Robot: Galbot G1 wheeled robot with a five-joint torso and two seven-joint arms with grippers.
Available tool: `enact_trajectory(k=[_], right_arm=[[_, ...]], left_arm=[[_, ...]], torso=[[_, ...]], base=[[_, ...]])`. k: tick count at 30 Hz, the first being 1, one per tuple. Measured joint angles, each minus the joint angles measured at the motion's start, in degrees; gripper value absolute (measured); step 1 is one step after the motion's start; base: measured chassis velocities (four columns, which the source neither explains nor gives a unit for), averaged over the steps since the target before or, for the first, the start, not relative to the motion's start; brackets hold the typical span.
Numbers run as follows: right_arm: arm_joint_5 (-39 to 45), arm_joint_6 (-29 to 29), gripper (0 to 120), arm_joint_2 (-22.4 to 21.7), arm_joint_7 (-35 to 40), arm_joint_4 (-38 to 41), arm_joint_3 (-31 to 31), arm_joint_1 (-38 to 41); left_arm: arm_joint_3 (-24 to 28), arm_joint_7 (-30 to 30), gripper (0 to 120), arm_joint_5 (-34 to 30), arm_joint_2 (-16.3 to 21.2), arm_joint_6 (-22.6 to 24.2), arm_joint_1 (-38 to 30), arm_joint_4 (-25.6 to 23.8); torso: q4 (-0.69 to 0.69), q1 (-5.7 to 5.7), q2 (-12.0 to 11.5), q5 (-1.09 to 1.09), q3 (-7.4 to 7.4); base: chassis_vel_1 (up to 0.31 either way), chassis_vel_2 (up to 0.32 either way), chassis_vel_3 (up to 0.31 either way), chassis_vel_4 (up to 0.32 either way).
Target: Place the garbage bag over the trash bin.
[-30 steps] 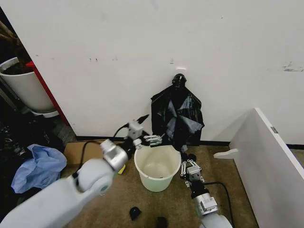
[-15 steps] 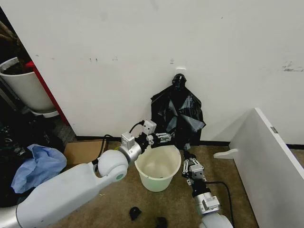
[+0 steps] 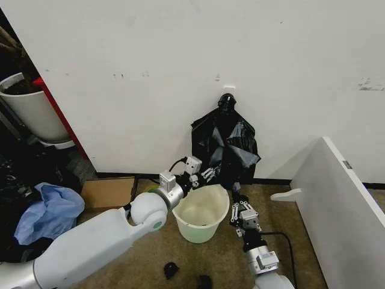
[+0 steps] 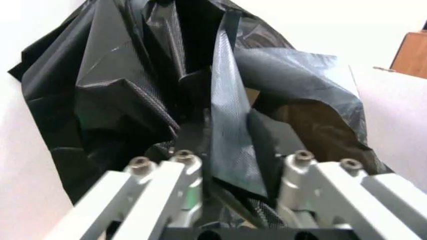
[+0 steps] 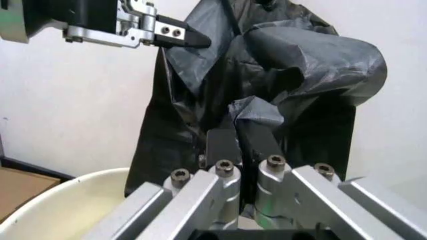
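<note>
A white wall (image 3: 180,72) fills the upper frame of the head view, and against it, just right of centre, hangs the garbage bag (image 3: 227,147), black, glossy and crumpled, spread below a round black knob (image 3: 226,101). Directly beneath the bag's lower left edge, at lower centre, stands the trash bin (image 3: 200,230), a cream-white bucket on the brown floor, open and uncovered. At far left a taller white tub (image 3: 33,111) sits in the upper left corner, with a light blue plastic heap (image 3: 48,211) below it and a flat cardboard piece (image 3: 108,192) beside that.

The left gripper (image 3: 208,174) reaches from lower left across the bin's rear rim to the bag's lower left edge; in its wrist view a fold of black plastic lies between the fingers (image 4: 181,170), which are narrowly parted, though a firm grip is hard to confirm. The right gripper (image 3: 239,206) sits at lower centre-right, just beside the bin, its fingers (image 5: 223,145) nearly together below the bag's hem.
</note>
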Motion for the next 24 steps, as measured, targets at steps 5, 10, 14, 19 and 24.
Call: enact_trajectory(k=[5, 10, 14, 19, 24], right_arm=[[0.1, 0.0, 0, 0.1, 0.2, 0.7, -0.1, -0.3], [0.6, -0.2, 0, 0.2, 0.4, 1.4, -0.4, -0.8], [0.4, -0.4, 10, 0.0, 0.4, 2.7, -0.7, -1.9], [-0.6, -0.6, 25, -1.0, 1.0, 5.1, -0.9, -4.2], [-1.3, -2.6, 41, -2.7, 2.6, 8.7, -1.1, -6.0]], left_arm=[[-0.8, -0.7, 0, -0.1, 0.0, 0.0, 0.5, 0.0], [-3.0, -1.8, 0, 0.0, -0.3, -0.4, 2.1, -0.3], [-5.7, -2.6, 0, 0.3, -0.4, -1.2, 4.2, -0.9], [-7.8, -2.8, 0, 0.9, -0.3, -1.6, 6.5, -1.9], [-9.3, -2.8, 0, 1.9, -0.1, -1.8, 8.7, -2.7]], torso=[[0.00, 0.00, 0.0, 0.00, 0.00], [0.00, 0.00, 0.0, 0.00, 0.00], [0.00, 0.00, 0.0, 0.00, 0.00], [0.00, 0.00, 0.0, 0.00, 0.00], [-0.01, -0.01, 0.0, -0.01, 0.00]], base=[[0.000, 0.000, 0.000, 0.000], [0.000, 0.000, 0.000, 0.000], [0.000, 0.000, 0.000, 0.000], [0.000, 0.000, 0.000, 0.000], [0.000, 0.000, 0.000, 0.000]])
